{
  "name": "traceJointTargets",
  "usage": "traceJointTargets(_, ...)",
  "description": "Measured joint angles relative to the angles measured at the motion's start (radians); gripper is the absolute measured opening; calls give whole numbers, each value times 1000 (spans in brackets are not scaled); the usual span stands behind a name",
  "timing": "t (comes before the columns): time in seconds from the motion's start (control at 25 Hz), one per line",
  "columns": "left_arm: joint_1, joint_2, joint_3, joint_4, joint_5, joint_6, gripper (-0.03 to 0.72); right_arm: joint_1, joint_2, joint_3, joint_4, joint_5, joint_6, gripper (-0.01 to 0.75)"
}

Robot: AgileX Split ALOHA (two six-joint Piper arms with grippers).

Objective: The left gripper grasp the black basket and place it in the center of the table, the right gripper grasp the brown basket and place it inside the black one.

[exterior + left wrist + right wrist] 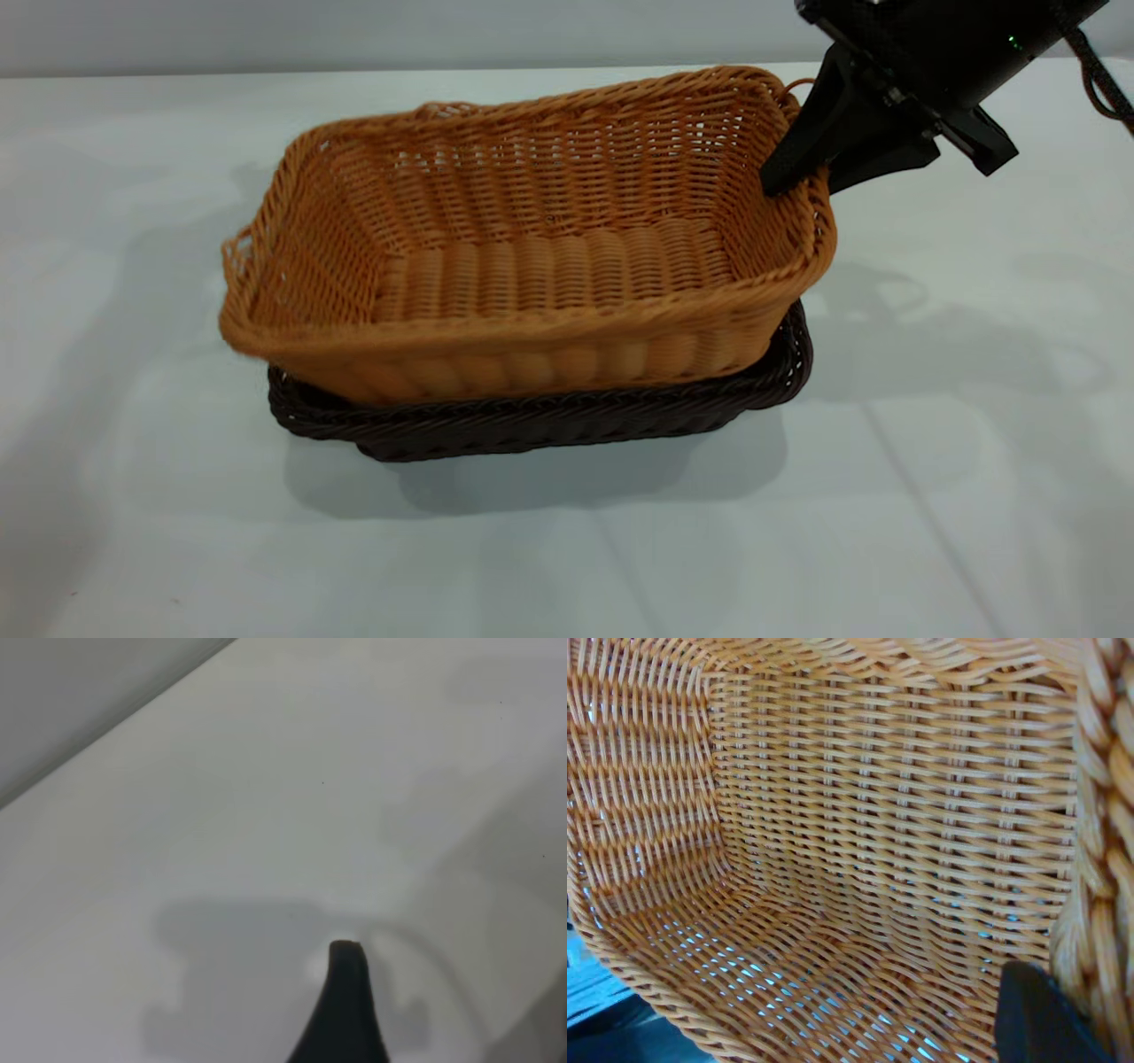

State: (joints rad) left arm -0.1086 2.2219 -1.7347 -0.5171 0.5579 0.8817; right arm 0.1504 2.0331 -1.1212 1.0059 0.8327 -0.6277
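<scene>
The brown basket (532, 257) hangs tilted, its right end higher, with its bottom resting in the black basket (549, 425), which stands at the middle of the table (974, 443). My right gripper (811, 182) is shut on the brown basket's right end rim, one finger inside and one outside. The right wrist view shows the brown basket's inside (833, 833), its braided rim (1099, 815) and my inner finger (1032, 1019) against it. My left gripper is out of the exterior view. Its wrist view shows one dark finger (345, 1001) over the bare table (266, 815), holding nothing.
Only the black basket's rim and front wall show below the brown one. The pale tabletop runs wide on all sides of the baskets. The right arm's body (939, 44) reaches in from the upper right, with a cable (1099, 80) behind it.
</scene>
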Motion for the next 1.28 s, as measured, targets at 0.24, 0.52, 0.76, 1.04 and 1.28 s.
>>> traceJointTargets(0.24, 0, 0, 0, 0, 5, 1, 558, 0, 0, -1, -5, -7, -3, 175)
traceJointTargets(0.52, 0, -21, 0, 1, 6, 2, 558, -1, 0, -4, 4, -17, -71, 598)
traceJointTargets(0.76, 0, -155, 0, 4, 41, -6, 558, -29, -61, -54, -35, -23, -82, 689)
traceJointTargets(1.04, 0, -460, 0, 66, 211, -195, 558, -144, -348, -156, -59, 113, -63, 659)
traceJointTargets(1.28, 0, -710, 0, 194, 452, -499, 558, -190, -654, -158, -76, 339, -63, 593)
